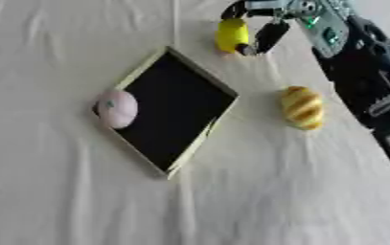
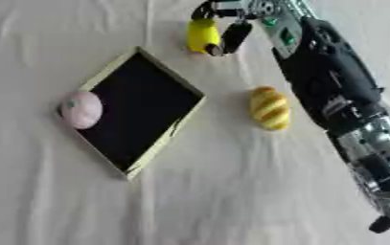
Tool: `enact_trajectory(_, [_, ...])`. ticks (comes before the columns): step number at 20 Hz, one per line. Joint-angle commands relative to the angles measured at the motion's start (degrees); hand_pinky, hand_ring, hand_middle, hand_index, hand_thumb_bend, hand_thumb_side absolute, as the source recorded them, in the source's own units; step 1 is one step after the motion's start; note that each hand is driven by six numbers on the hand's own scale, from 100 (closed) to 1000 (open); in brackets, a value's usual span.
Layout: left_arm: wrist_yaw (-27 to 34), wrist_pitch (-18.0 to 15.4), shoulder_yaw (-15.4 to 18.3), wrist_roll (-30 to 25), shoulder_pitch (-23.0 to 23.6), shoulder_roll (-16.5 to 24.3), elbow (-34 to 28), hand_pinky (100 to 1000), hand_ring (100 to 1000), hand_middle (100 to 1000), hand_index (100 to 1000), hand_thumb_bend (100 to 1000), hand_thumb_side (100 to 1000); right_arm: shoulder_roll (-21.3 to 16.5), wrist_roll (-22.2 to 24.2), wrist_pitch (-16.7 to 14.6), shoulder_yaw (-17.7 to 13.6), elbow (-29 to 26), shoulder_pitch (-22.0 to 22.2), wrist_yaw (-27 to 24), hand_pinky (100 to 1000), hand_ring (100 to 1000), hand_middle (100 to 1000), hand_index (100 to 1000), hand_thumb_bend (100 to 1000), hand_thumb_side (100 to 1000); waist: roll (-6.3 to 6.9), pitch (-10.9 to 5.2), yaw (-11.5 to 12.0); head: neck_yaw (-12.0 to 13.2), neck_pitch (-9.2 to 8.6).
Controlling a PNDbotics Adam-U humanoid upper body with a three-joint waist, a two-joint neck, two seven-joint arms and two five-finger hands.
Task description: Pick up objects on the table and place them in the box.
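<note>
A shallow box (image 1: 135, 76) with a tan rim and black floor lies askew at the middle of the white cloth. A pink round object (image 1: 117, 109) sits at the box's left corner, partly over the rim. To the right of the box lies a yellow-brown striped bread roll (image 1: 303, 107). My right hand (image 2: 231, 33) reaches in from the upper right, its fingers spread open beside a yellow oblong object (image 1: 231, 34) just above the box's top corner. The left hand shows in no view.
The right arm (image 2: 332, 81) runs down the right side of the views, close beside the roll. White wrinkled cloth (image 1: 273, 201) covers the whole table.
</note>
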Motion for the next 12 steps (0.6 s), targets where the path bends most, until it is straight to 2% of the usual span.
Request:
enact_trajectory(1, [0.21,-0.14,0.60,-0.15,-1.08,1.36,-1.10,867,850,804,949,591,613,-0.89,-1.39,0.38,-0.54,-0.28,-1.00,0.59,921,903,840,904,158,100,0.33,-1.15,0.12,-0.26,-0.75])
enact_trajectory(4, [0.21,-0.15,0.56,-0.22,-1.12,1.23,-1.15,867,850,804,949,589,614,-0.71,-2.79,0.77,-0.40,-0.16,-0.93,1.72,902,867,798,869,185,100,0.30,-1.07,0.30,-0.41,-0.91])
enact_trajectory(5, [0.20,-0.14,0.56,-0.23,-1.10,1.21,-1.16,867,850,804,949,588,614,-0.60,-3.25,0.82,-0.35,-0.06,-0.90,2.09,890,845,743,811,171,100,0.30,-1.05,0.37,-0.44,-0.92])
enact_trajectory(6, [0.18,-0.13,0.56,-0.24,-1.04,1.19,-1.15,867,850,804,949,587,615,-0.49,-3.61,0.77,-0.30,0.06,-0.85,2.21,889,843,737,804,144,100,0.31,-1.06,0.41,-0.46,-0.88])
enact_trajectory(7, [0.17,-0.11,0.56,-0.25,-0.96,1.21,-1.13,867,850,804,948,587,615,-0.42,-3.87,0.64,-0.24,0.08,-0.82,2.06,882,829,679,750,100,100,0.33,-1.09,0.43,-0.43,-0.76])
enact_trajectory(12, [0.24,-0.09,0.61,-0.22,-0.48,1.36,-0.93,867,850,804,948,586,614,-0.79,-5.65,0.81,0.34,-1.90,-0.93,-0.36,855,783,572,637,100,100,0.29,-1.72,0.13,-0.19,-0.01])
